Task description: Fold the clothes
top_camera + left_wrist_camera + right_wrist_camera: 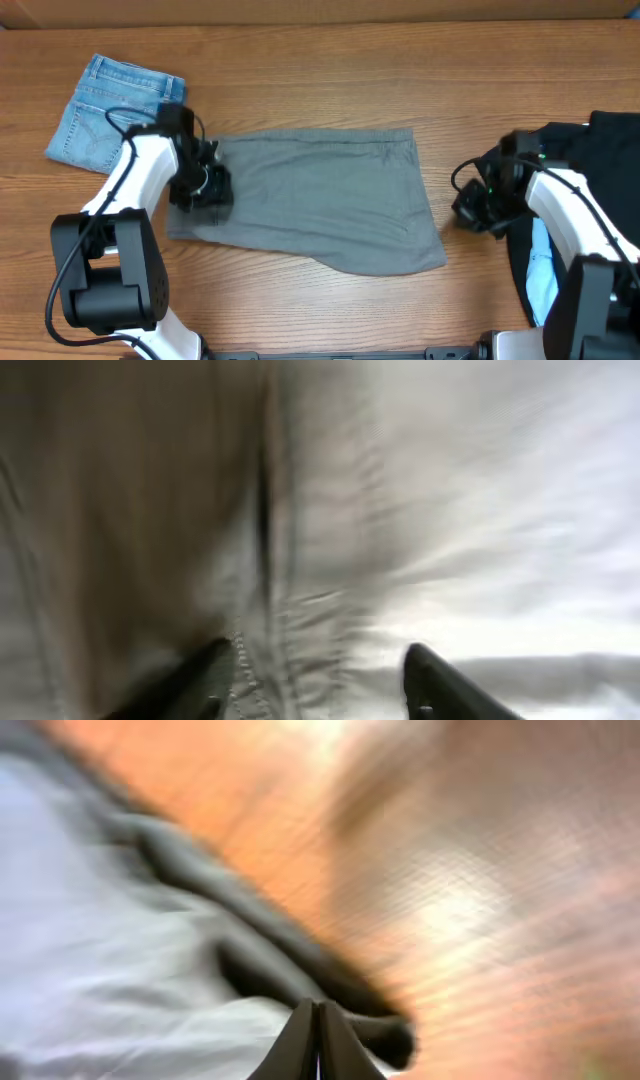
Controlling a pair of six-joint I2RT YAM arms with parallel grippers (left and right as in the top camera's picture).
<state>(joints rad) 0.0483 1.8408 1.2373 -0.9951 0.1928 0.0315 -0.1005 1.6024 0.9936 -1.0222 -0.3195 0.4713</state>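
Observation:
The grey shorts (pixel 320 195) lie spread flat mid-table. My left gripper (pixel 205 185) sits at their left edge. In the left wrist view its fingers (pixel 318 660) are open, with a stitched seam of the grey cloth (pixel 300 560) between them. My right gripper (pixel 470 205) is just right of the shorts, over the wood. In the right wrist view its fingers (pixel 318 1010) are pressed shut with nothing between them, above the grey cloth's dark-edged corner (pixel 150 950). Folded light-blue denim shorts (pixel 115 110) lie at the far left. Black garments (pixel 605 150) are heaped at the right.
The wooden table (pixel 330 80) runs the full width. A pale blue piece (pixel 540 270) shows by the black heap beside my right arm. My left arm's base stands at the front left (pixel 105 270).

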